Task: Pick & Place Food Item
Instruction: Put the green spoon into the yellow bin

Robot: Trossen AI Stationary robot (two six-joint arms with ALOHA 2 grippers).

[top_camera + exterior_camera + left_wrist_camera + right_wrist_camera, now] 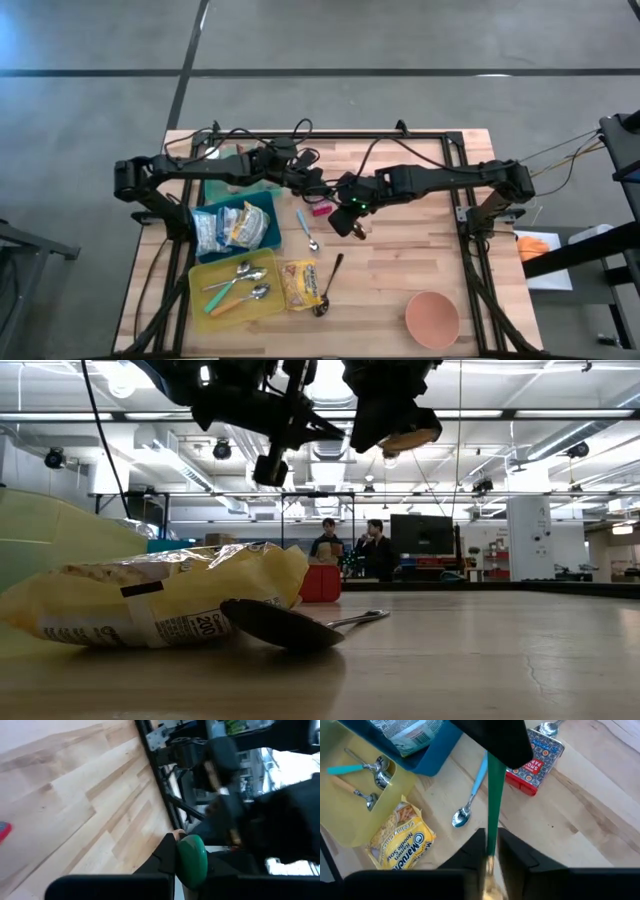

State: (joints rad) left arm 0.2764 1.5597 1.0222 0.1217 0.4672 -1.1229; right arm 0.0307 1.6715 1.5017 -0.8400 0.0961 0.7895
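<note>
Right wrist view alone shows red box (535,762), green-handled utensil (494,810)

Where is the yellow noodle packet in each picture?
High view: the noodle packet lies near the bottom middle, right beside the yellow tray.
Low view: the packet is big at the front left, with a dark spoon in front of it.
Left wrist view: not in it.
Right wrist view: the packet is at the lower left, next to the tray.
Shared landmark: the yellow tray beside the packet.
</note>
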